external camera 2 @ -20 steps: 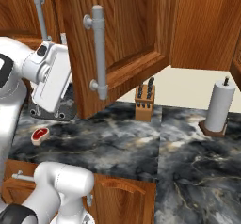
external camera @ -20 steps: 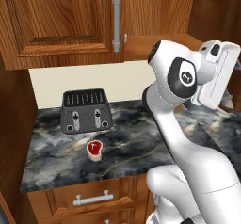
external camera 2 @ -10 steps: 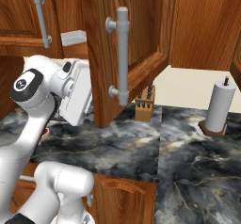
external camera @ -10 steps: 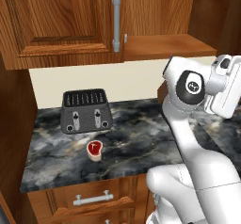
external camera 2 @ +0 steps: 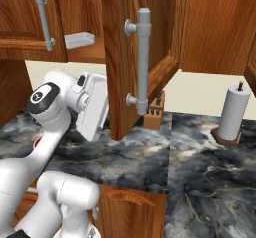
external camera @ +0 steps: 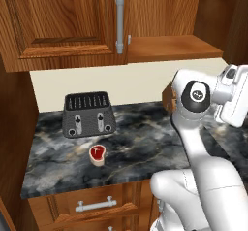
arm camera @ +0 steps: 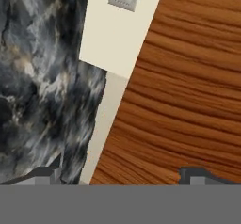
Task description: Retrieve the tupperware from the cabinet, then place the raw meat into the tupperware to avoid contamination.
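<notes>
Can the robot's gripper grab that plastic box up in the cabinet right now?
Probably yes: the cabinet door stands open, the tupperware sits uncovered on the shelf, and the gripper is open, though it faces the wall.

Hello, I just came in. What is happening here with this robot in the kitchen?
A white robot arm is working at a marble counter under a wooden cabinet. One cabinet door stands open, and the tupperware sits on the shelf inside, not yet taken. The gripper is open and holds nothing; it faces the wood and the pale wall. The raw meat lies on the counter in front of the toaster.
</notes>
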Available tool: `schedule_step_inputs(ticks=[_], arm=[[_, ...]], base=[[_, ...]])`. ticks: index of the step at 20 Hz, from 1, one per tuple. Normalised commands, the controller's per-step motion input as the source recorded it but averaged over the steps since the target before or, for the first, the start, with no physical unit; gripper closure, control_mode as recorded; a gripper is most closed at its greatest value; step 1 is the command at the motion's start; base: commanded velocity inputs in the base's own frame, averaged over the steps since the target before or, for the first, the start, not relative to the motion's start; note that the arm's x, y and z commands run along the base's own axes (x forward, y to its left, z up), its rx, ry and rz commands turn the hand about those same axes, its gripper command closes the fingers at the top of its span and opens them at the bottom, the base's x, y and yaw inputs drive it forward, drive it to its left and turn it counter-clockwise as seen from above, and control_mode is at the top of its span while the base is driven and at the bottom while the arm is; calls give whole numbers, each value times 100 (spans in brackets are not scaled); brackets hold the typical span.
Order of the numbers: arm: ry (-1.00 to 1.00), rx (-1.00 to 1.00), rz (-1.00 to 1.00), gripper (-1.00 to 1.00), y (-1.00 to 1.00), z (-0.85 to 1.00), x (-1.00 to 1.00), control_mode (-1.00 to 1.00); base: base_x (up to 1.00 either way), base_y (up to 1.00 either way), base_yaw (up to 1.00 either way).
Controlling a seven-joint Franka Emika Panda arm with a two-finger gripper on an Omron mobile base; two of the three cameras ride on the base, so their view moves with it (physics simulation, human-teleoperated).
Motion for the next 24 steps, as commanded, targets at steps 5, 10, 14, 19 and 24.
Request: schedule_step_inputs(ticks=[5, 10, 14, 19, 24], arm=[[0, -8, -9, -100, 86, 0, 0, -100], [2, -11, -5, -100, 95, -1, 9, -100], [-5, 11, -1, -100, 78, -8, 43, -100], [-13, 30, -7, -100, 58, -10, 29, -100], [-23, 47, -10, -100, 16, -6, 20, -100]], base=[[0, 0, 0], [0, 0, 0], [0, 0, 0], [0, 0, 0], [0, 0, 0]])
